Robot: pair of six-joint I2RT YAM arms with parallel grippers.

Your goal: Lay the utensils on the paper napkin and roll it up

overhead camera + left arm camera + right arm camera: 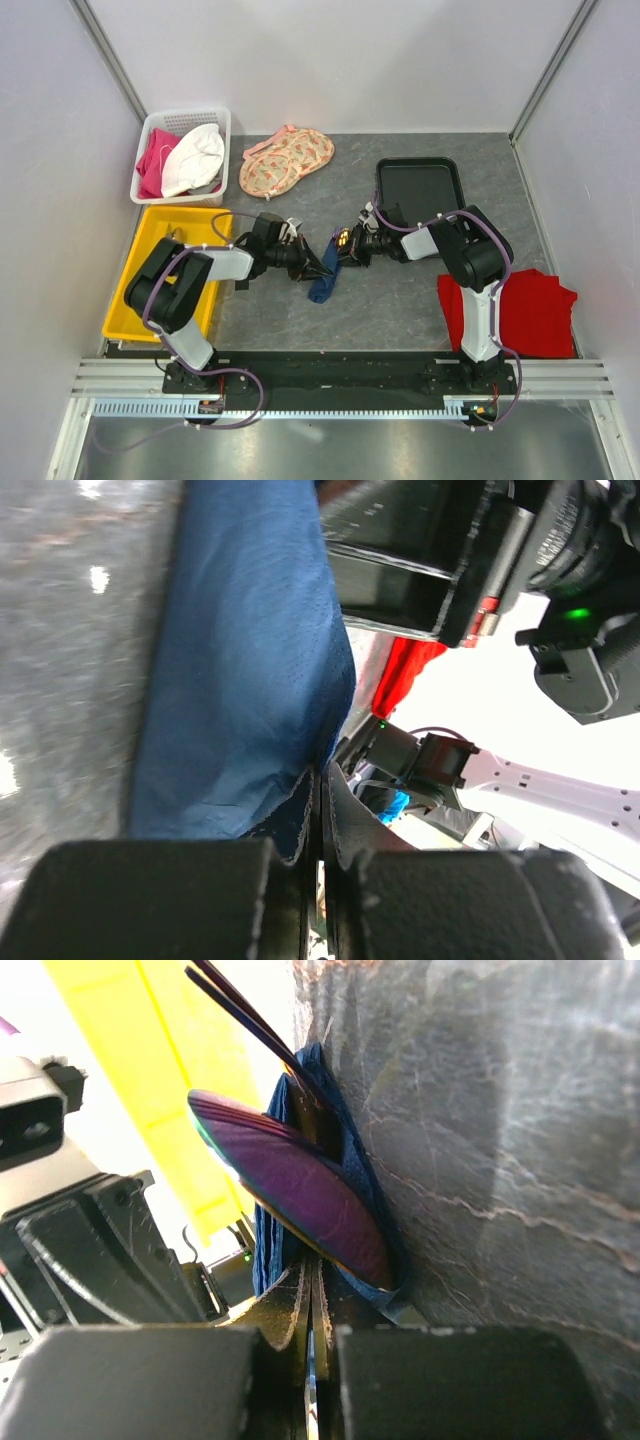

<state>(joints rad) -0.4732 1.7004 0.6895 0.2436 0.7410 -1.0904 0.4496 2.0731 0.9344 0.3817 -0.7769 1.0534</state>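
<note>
Left pincer and right pincer pinch closed on the limp, likely tear-prone paper napkin wrapping slick utensils; folded edges look safest to grip.

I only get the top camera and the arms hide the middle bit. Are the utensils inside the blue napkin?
Observer: Partly. The right wrist view shows a spoon lying in the folds of the paper napkin, with its bowl uncovered.
Operator: What colour is it?
Observer: The bowl looks shiny purple there, and two thin dark rods stick out past it.
Operator: Is the left arm holding the napkin?
Observer: Yes. The left wrist view shows the left fingers closed on the napkin's edge.
</note>
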